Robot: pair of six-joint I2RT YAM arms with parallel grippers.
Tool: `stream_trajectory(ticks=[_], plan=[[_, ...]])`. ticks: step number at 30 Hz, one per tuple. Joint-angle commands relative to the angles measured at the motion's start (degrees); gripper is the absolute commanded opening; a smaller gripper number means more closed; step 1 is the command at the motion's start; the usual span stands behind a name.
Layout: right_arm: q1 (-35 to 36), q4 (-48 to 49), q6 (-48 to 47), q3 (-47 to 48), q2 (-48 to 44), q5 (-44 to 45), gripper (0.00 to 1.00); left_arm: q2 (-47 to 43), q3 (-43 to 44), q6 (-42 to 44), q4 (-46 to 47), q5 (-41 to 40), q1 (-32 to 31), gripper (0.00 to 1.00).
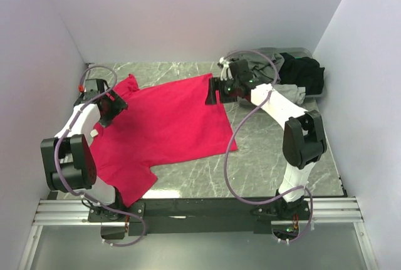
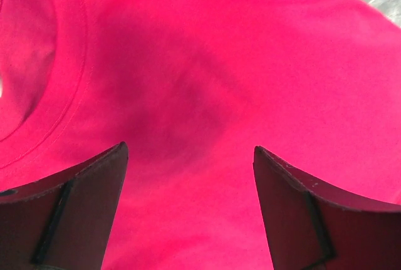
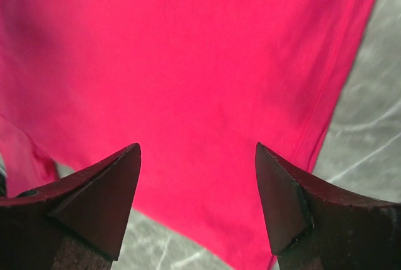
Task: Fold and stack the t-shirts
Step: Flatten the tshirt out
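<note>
Closest to the lens, the left gripper (image 2: pixel 191 151) held its two dark fingers spread wide with nothing between them, hovering over the bright pinkish-red cotton t-shirt (image 2: pixel 213 82) beside its ribbed collar, which the frame edge cut off. The right gripper (image 3: pixel 197 148) was likewise released and empty, above the shirt's hem where green-grey marbled tabletop (image 3: pixel 369 132) showed. From above, the shirt lay spread flat across the table's middle and left, its near sleeve partly hidden under the left arm. A crumpled grey t-shirt (image 1: pixel 266 63) and black t-shirt (image 1: pixel 304 72) were heaped in the far right corner, their shapes hard to make out.
</note>
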Motion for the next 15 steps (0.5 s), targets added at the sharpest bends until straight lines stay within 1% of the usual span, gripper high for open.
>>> stream_trajectory(ticks=[1, 6, 11, 15], plan=[[1.97, -1.26, -2.93, -0.77, -0.52, 0.0, 0.8, -1.0, -1.53, -0.86, 1.24, 0.44, 0.6, 0.86], [3.73, -4.77, -3.55, 1.95, 4.14, 0.88, 0.8, 0.93, -1.97, -0.42, 2.13, -0.08, 0.87, 0.86], [4.79, -6.44, -1.62, 3.8, 8.88, -0.61, 0.79, 3.92, -2.5, 0.9, 2.92, 0.36, 1.83, 0.86], [4.88, -7.76, -0.48, 4.42, 11.17, -0.09, 0.79, 6.73, -2.41, 1.34, 3.71, 0.36, 2.1, 0.86]])
